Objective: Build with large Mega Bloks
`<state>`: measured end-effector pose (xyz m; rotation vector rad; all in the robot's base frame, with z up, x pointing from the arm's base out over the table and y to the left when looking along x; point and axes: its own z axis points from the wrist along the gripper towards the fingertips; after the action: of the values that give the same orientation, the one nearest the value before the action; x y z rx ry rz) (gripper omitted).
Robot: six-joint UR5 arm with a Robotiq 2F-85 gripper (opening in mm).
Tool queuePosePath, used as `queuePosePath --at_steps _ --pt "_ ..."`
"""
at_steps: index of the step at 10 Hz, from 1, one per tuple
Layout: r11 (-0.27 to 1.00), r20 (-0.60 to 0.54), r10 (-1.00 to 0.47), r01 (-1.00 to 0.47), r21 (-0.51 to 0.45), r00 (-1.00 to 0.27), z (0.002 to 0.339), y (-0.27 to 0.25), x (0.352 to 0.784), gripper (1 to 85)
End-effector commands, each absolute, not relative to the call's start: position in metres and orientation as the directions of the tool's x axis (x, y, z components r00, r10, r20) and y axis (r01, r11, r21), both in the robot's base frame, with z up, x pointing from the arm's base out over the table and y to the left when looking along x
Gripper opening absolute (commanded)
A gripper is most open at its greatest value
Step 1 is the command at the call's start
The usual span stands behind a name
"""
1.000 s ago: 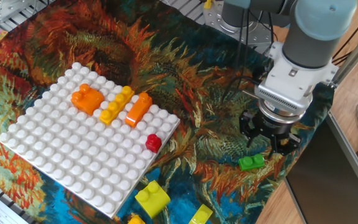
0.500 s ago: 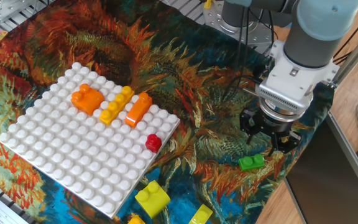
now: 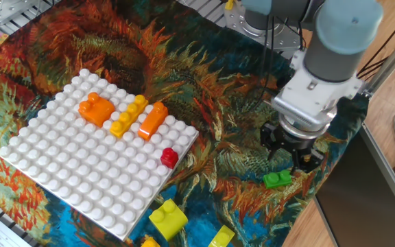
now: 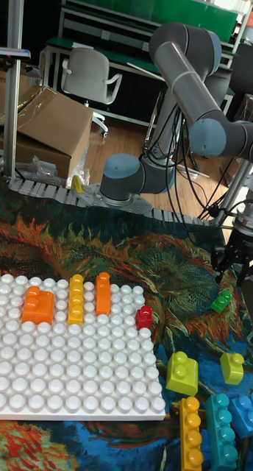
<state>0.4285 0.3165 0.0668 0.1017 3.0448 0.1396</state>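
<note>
Sunflower-print cloth carries one white studded baseplate bearing two orange bricks, one yellow bar and one red cube; empty black gripper, fingers spread, hovers above one small green brick.

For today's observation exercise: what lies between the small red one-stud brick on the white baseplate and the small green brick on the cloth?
Only bare patterned cloth lies between the red brick and the green brick, as the fixed view shows.

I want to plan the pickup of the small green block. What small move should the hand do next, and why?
Probably lower straight onto the green block. The hand hangs just above it with open fingers holding nothing, and the block lies loose on the cloth, apart from the other blocks.
</note>
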Motion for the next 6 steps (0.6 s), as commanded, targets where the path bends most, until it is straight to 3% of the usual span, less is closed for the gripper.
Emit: queuePosePath --at_steps 1,6 --pt "0.972 -0.054 0.203 0.195 0.132 -0.978 0.0517 0.3213 0.4276 53.3" --pt "0.972 -0.047 0.202 0.195 0.129 -0.978 0.0499 0.3233 0.4250 53.3"
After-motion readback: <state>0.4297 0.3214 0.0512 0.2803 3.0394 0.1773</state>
